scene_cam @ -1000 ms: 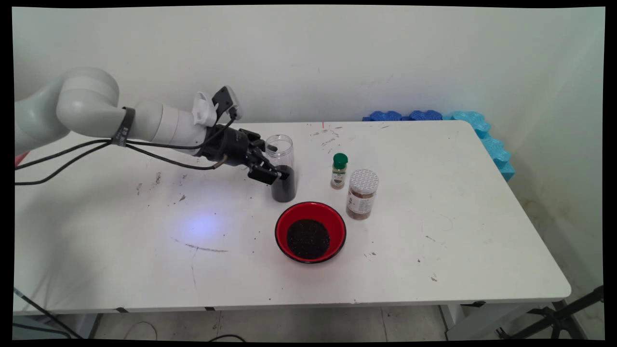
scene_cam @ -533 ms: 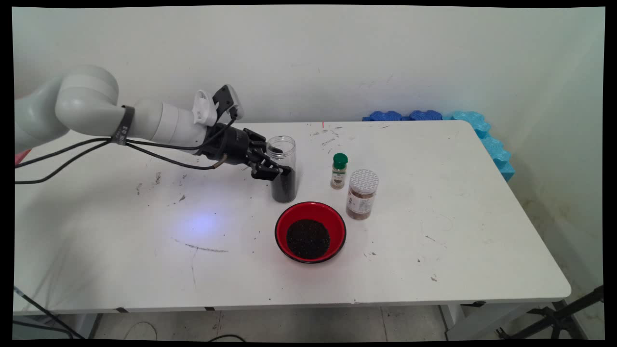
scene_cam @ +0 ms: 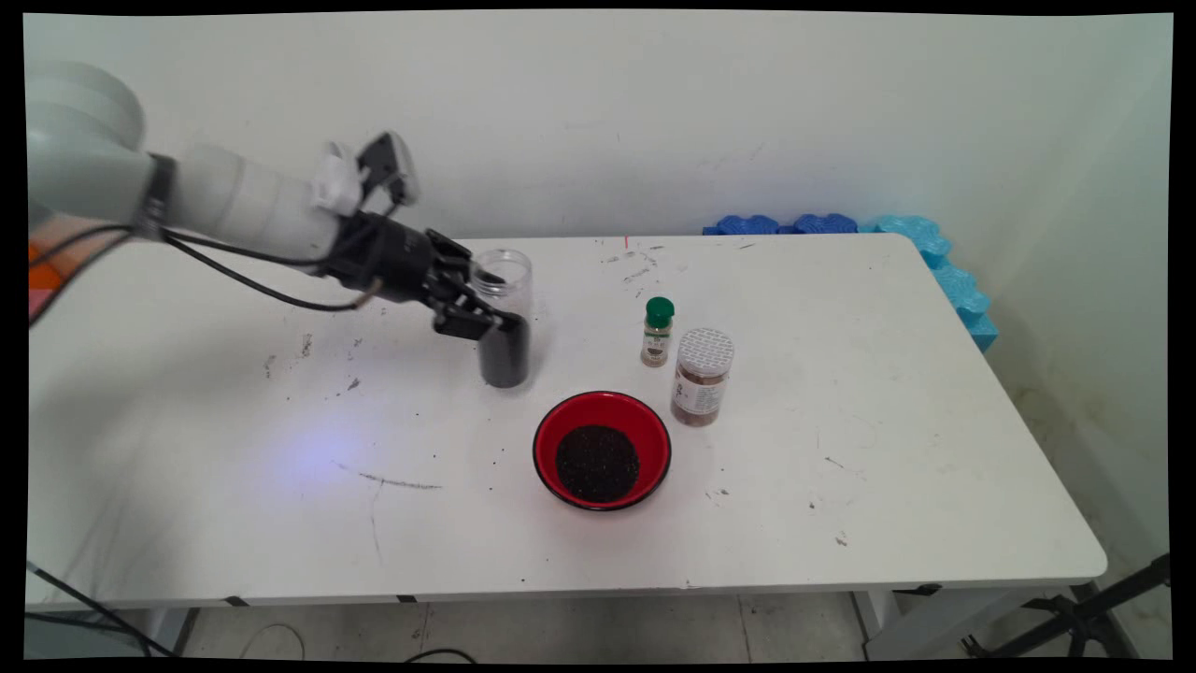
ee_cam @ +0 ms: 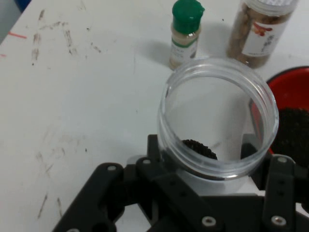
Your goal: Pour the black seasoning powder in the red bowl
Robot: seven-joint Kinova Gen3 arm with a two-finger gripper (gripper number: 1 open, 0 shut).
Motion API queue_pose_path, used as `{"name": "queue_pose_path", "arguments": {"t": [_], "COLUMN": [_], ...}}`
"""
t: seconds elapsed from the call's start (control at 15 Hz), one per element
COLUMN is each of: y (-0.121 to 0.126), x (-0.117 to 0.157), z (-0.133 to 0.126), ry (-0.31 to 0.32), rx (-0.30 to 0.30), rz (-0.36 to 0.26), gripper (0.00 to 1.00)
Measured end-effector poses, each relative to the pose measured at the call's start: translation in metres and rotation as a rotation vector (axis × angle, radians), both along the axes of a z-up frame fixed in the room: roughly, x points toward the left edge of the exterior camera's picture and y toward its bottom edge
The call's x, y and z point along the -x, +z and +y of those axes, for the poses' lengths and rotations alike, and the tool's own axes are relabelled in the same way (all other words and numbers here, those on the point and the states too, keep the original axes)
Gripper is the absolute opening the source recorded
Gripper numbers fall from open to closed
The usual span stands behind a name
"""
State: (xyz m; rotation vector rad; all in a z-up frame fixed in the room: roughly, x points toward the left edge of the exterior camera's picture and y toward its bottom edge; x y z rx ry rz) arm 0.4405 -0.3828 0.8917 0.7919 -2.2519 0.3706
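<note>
Gripper (scene_cam: 500, 329) clamped on our clear jar (scene_cam: 505, 318) of dark grains, left of red bowl (scene_cam: 602, 451).

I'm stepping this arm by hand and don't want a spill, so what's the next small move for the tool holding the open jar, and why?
Probably a small level move to the left. The tool is shut on the open clear jar, which stands upright and lidless with dark grains in its lower part, low over the white table. The red bowl of similar grains sits to its right. Keeping the jar upright should avoid spilling.
</note>
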Motion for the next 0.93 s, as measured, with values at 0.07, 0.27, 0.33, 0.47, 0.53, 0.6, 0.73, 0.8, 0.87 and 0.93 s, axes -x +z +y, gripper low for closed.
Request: {"name": "queue_pose_path", "arguments": {"t": [0.07, 0.27, 0.33, 0.47, 0.53, 0.6, 0.73, 0.8, 0.87, 0.93], "y": [0.009, 0.031, 0.040, 0.059, 0.066, 0.072, 0.083, 0.089, 0.093, 0.099], "x": [-0.005, -0.017, -0.021, -0.031, -0.033, -0.035, -0.037, -0.037, -0.036, -0.034], "z": [0.005, 0.019, 0.026, 0.042, 0.049, 0.055, 0.069, 0.076, 0.081, 0.088], "ry": [-0.002, -0.010, -0.016, -0.029, -0.035, -0.042, -0.058, -0.070, -0.078, -0.092], "rx": [-0.006, -0.020, -0.026, -0.045, -0.054, -0.063, -0.083, -0.095, -0.104, -0.117], "rz": [-0.005, -0.014, -0.018, -0.021, -0.021, -0.020, -0.014, -0.009, -0.004, 0.001], "gripper": [0.00, 0.00, 0.00, 0.00, 0.00, 0.00, 0.00, 0.00, 0.00, 0.00]}}
